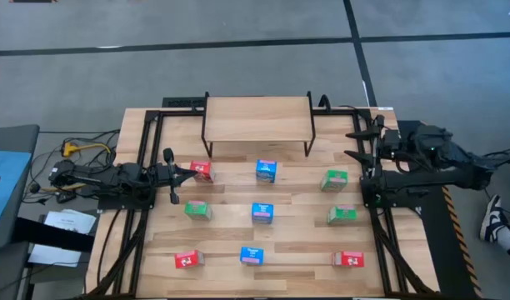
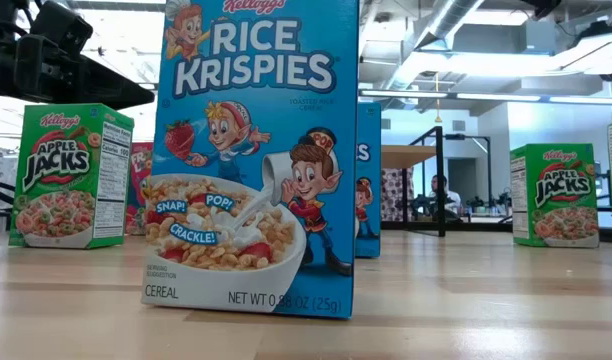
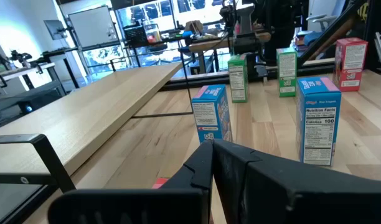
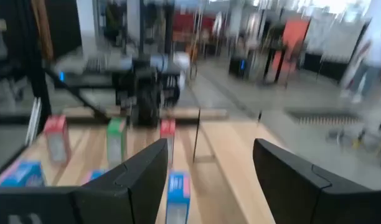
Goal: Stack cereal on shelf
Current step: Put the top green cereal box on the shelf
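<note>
Cereal boxes, nine of them, all stand on the table (image 1: 230, 242) in front of the shelf (image 1: 257, 119); none sits on it. They form three rows parallel to the shelf. Nearest row: red box (image 1: 202, 171), blue box (image 1: 267, 171), green box (image 1: 335, 179). Middle row: green, blue, green. Farthest row: red, blue, red. Shelf top is bare light wood on black legs.

Left gripper (image 1: 177, 175) is held well above the table at the shelf's left front corner, just beside the red box, jaws pressed together, pinching nothing. Right gripper (image 1: 359, 143) is by the shelf's right end, apart from the green box, jaws spread wide, nothing between them.
</note>
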`<state>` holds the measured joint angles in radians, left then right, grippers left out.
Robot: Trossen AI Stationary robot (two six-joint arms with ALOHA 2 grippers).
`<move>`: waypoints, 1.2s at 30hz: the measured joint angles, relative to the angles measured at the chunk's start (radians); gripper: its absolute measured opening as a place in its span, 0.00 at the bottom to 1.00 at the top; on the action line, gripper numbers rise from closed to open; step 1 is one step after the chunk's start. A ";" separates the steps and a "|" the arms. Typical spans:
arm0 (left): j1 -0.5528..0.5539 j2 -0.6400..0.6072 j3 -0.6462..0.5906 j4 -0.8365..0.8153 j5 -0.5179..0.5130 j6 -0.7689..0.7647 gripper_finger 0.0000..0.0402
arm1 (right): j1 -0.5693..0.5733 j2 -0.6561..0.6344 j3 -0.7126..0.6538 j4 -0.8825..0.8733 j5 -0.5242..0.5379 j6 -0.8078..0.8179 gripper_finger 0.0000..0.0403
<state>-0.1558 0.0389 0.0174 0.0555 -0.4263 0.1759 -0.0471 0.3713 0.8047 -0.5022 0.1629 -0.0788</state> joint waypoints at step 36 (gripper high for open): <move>0.000 0.000 0.000 0.000 0.000 0.000 0.00 | 0.001 0.586 0.283 -0.803 -0.006 0.247 0.65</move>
<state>-0.1558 0.0389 0.0174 0.0555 -0.4261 0.1761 -0.0463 0.9577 1.0874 -1.3056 0.1566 0.1684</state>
